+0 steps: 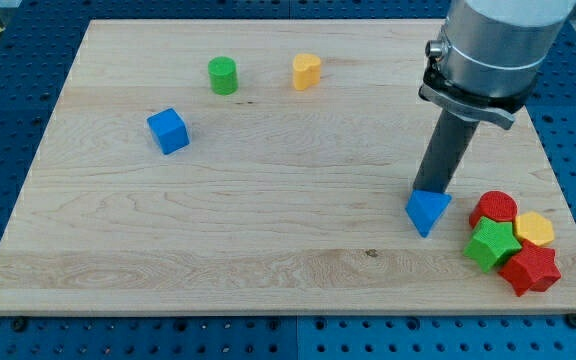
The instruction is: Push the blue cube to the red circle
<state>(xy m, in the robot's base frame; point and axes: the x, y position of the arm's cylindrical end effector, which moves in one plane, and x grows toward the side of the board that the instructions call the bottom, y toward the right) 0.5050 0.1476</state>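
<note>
- Eight blocks lie on the wooden board [268, 230]; only two matter for this task, the blue cube [168, 131] and the red circle [495, 208].
- My tip [431, 189] is the bare lower end of the dark rod. It carries nothing and has nothing to open or close. It sits at the top edge of a blue triangular block [428, 211], touching it or very nearly so; I cannot tell which.
- The blue cube lies far off toward the view's left of my tip and a little toward the view's top, well apart from it, with open board between.
- The red circle lies near my tip toward the view's right and slightly toward the view's bottom. It heads a tight cluster with a yellow hexagonal block [534, 229], a green star-like block [492, 244] and a red star-like block [530, 269].
- That is the relation the move turns on: cube and target lie on opposite sides of my tip. In my judgement the tip must travel past the cube to its far, left-hand side before any push toward the view's right can carry it to the red circle.
- The blue triangular block sits near that push line and could get in the way.
- A green cylinder [223, 75] and a yellow heart-shaped block [307, 71] stand toward the view's top, left of my tip, clear of the likely path.
</note>
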